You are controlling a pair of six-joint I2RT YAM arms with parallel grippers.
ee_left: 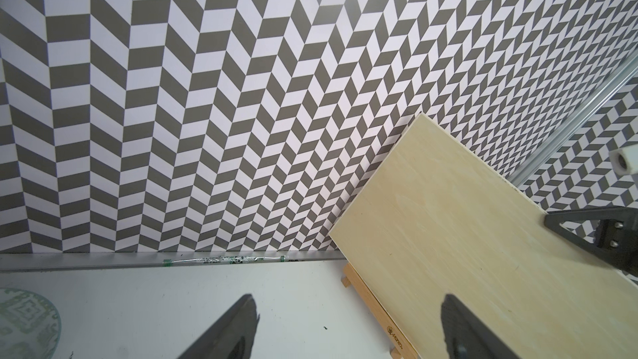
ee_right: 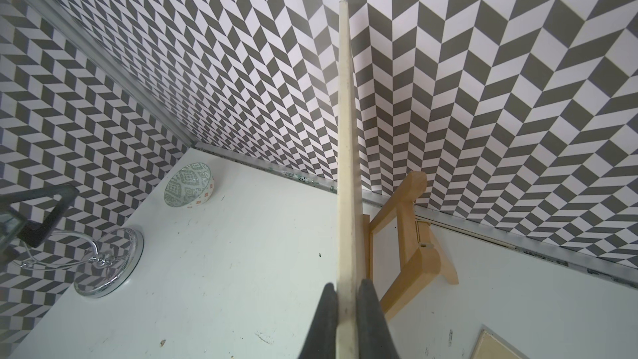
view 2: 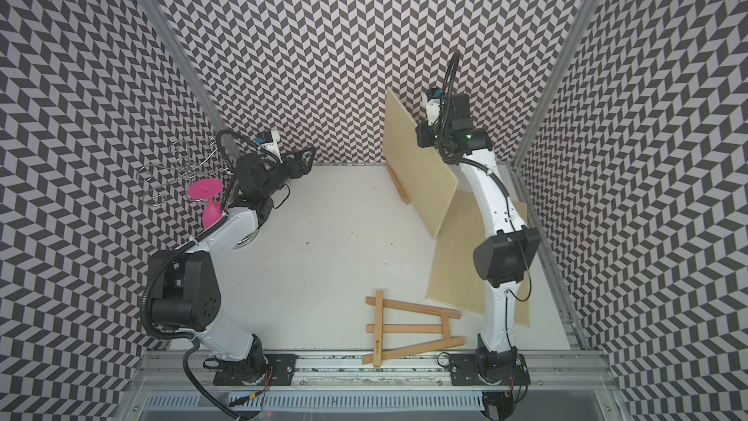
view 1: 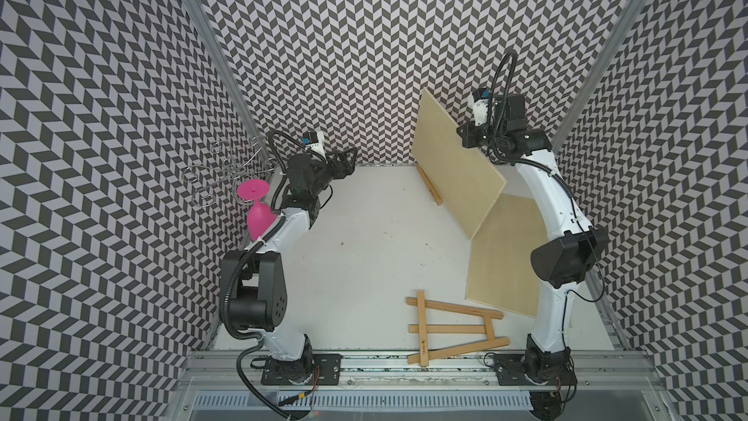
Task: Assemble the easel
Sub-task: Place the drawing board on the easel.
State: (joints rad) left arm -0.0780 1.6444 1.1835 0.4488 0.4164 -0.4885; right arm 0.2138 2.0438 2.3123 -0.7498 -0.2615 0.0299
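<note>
A wooden easel [ee_right: 407, 229] stands at the back right, mostly hidden in both top views behind a pale plywood board [view 1: 457, 164]. My right gripper [ee_right: 348, 288] is shut on the board's upper edge [ee_right: 346, 132] and holds it upright. The board's lower edge sits by the easel's front ledge [ee_left: 376, 312]. My left gripper [view 1: 348, 159] hovers open and empty near the back wall, left of the board [ee_left: 466, 236]. A second easel [view 1: 453, 328] lies flat at the table's front. A second board [view 1: 506, 253] lies flat under my right arm.
A wire rack [view 1: 226, 172] with a pink glass [view 1: 257, 212] hanging on it stands at the back left beside my left arm. Its glass base [ee_right: 110, 264] and a patterned bowl [ee_right: 189, 184] sit near the back left corner. Patterned walls close in three sides.
</note>
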